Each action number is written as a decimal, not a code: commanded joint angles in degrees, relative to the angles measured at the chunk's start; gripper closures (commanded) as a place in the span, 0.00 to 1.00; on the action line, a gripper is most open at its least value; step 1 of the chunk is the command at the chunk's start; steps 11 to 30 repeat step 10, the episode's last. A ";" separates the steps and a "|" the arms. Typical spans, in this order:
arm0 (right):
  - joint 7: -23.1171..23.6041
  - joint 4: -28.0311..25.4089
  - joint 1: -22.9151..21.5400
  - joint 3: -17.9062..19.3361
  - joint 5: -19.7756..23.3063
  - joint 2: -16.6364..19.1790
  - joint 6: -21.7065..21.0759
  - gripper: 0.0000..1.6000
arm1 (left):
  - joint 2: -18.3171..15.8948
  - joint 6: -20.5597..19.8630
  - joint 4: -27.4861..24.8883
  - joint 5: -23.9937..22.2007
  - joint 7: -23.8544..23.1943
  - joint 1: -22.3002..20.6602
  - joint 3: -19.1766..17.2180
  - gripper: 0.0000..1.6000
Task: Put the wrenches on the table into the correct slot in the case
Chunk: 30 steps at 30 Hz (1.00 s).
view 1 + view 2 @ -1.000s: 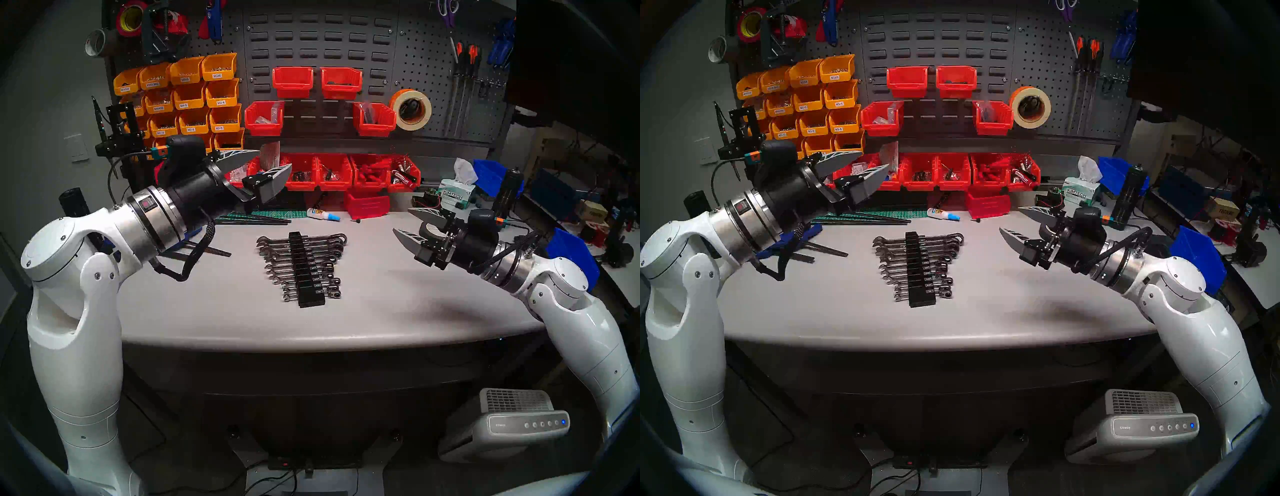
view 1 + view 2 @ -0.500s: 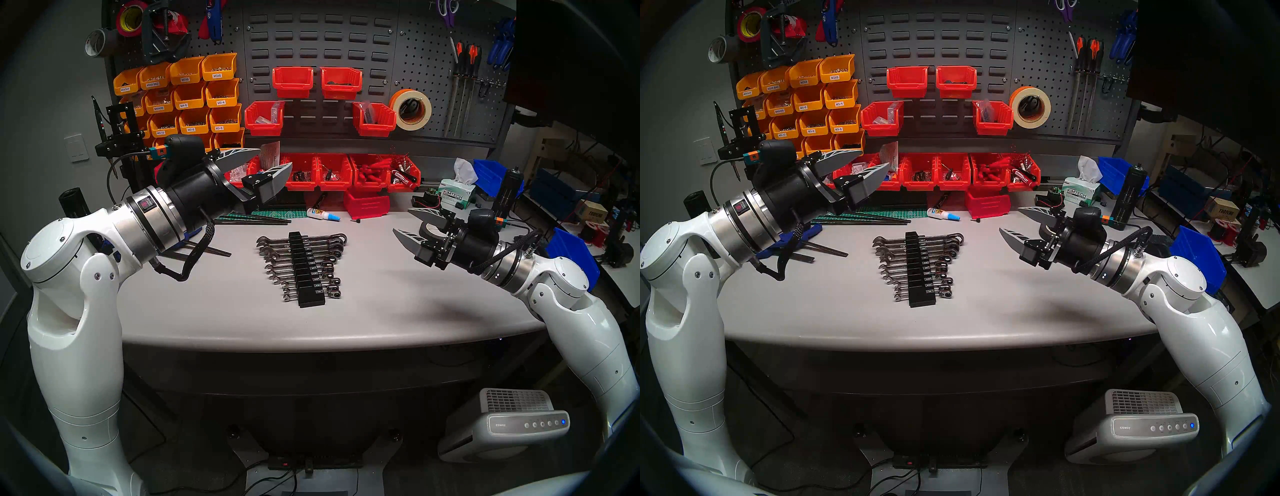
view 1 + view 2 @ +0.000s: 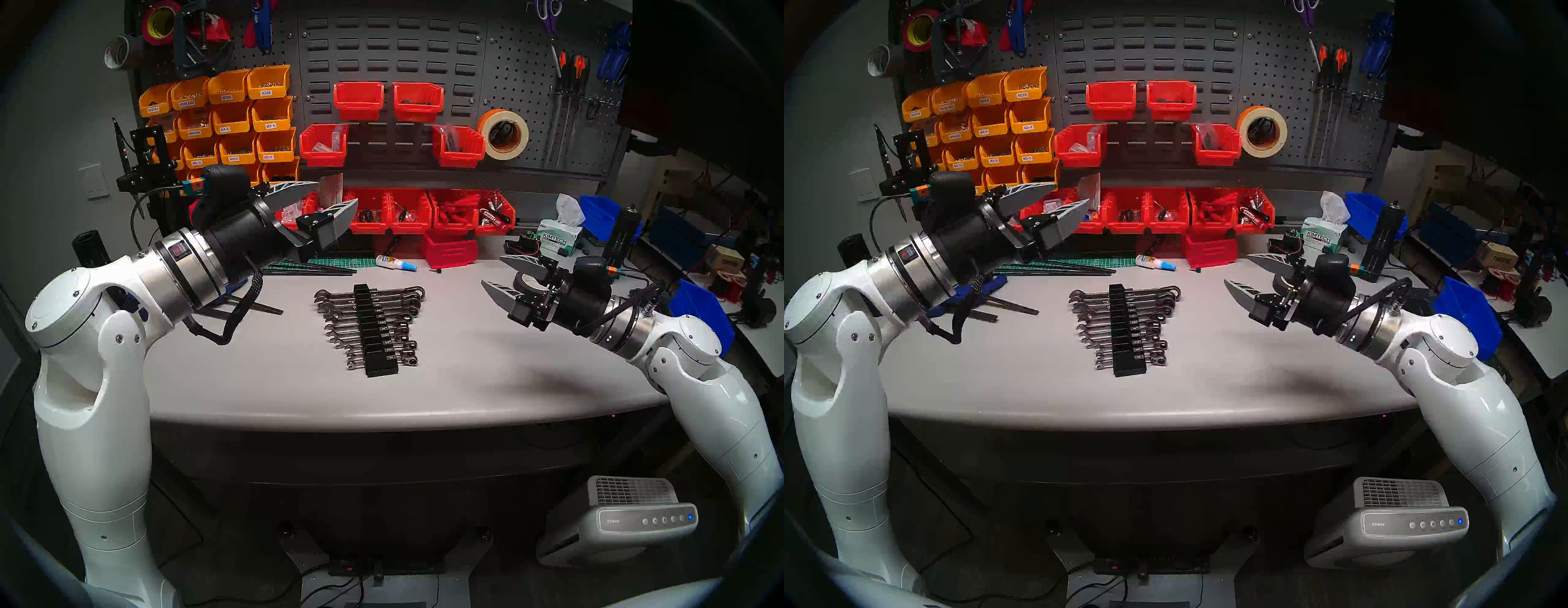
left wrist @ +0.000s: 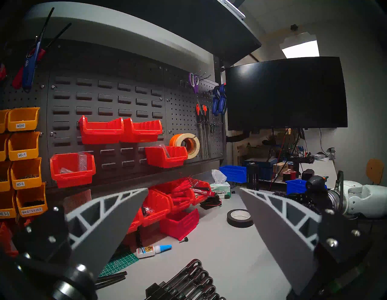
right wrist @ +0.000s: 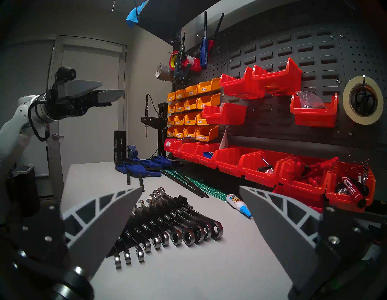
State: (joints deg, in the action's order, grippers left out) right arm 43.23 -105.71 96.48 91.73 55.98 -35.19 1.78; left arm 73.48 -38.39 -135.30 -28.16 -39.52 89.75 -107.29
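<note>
Grey table (image 3: 263, 382) with curved near edge, dark pegboard wall (image 3: 394, 51) at the far side carrying orange bins (image 3: 229, 123) on the left and red bins (image 3: 407, 210) across the middle. Roll of tape (image 3: 503, 134) hangs right of the red bins, tissue box (image 3: 559, 242) sits far right on the table, glue bottle (image 3: 394, 263) just beyond the rack.

Black wrench rack (image 3: 375, 331) lies mid-table, running near to far. Chrome wrenches (image 3: 339, 329) sit across its grooves, longest at the far end, open jaws left, ratchet rings right (image 5: 188, 238). Can't pick out one mid-length wrench or its slot from the rest; no loose wrench visible on the table.

Left gripper (image 3: 333, 199): fingers spread wide, nothing between them, touching nothing. Held high over the far left of the table, pointing right and slightly up toward the red bins.

Right gripper (image 3: 494, 271): fingers also spread wide, empty, clear of the table. Held lower at the right side, roughly level, pointing left toward the rack but well apart from it.

Both arms bent at the elbow, forearms angled inward from the table's two near corners.
</note>
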 commanded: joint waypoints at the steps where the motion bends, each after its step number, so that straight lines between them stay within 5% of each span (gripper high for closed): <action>1: 0.17 -1.03 -0.78 1.38 0.50 0.21 0.54 0.00 | -0.04 0.71 -1.12 0.19 0.19 -0.96 -0.24 0.00; 30: 0.17 -1.03 -0.77 1.38 0.51 0.22 0.55 0.00 | 0.02 0.69 -1.13 0.27 0.15 -0.97 -0.25 0.00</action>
